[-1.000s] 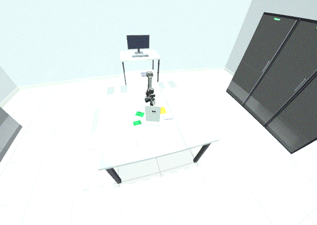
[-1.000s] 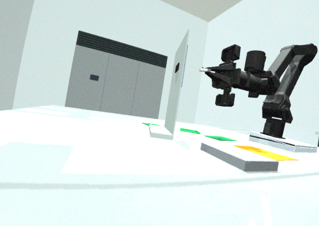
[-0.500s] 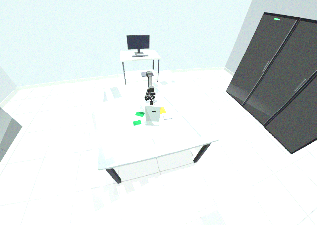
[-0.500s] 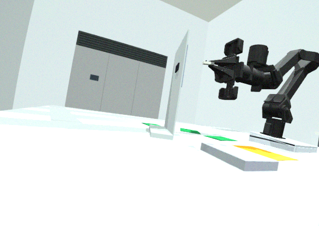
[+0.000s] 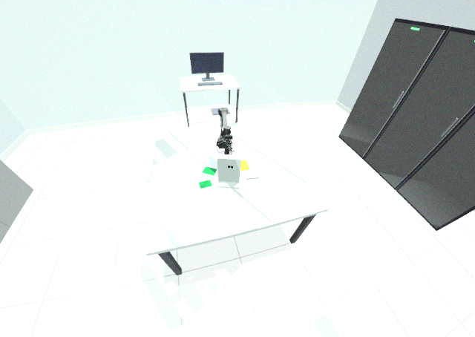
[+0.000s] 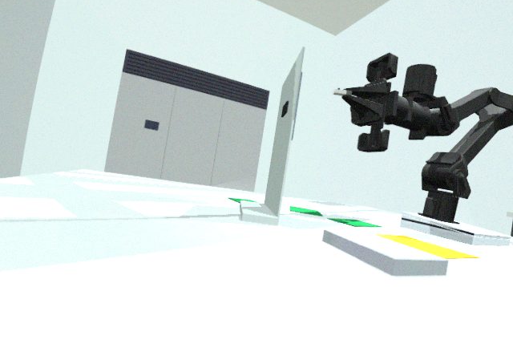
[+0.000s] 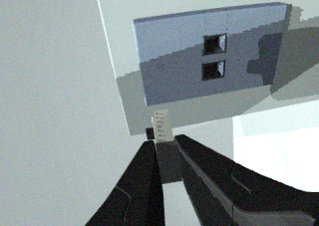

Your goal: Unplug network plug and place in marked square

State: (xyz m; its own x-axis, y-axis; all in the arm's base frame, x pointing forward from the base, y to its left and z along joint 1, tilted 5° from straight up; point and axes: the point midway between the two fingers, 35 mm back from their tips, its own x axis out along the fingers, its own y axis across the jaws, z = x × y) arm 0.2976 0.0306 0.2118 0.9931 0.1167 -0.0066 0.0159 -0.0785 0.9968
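Observation:
The pale plug [image 6: 338, 91] [image 7: 161, 125] is out of the sockets, level in the air on the arm's side of the panel. My gripper [image 6: 347, 93] [image 7: 165, 146] is shut on it, and its front end sticks out past the fingertips. The upright panel [image 5: 228, 176] [image 6: 276, 161] [image 7: 121, 47] carries a blue plate [image 7: 171, 74] with two sockets side by side, both empty. A gap separates plug and panel. A yellow patch [image 5: 244, 165] [image 6: 429, 246] and green patches [image 5: 209, 171] [image 6: 357, 223] lie on the table; which is the marked square I cannot tell.
A low grey slab [image 6: 385, 254] lies beside the yellow patch. The panel stands on a pale foot [image 6: 259, 215]. Another green patch [image 5: 205, 184] lies left of the panel in the top view. A desk with a monitor [image 5: 207, 62] and black cabinets [image 5: 398, 107] stand away from the table.

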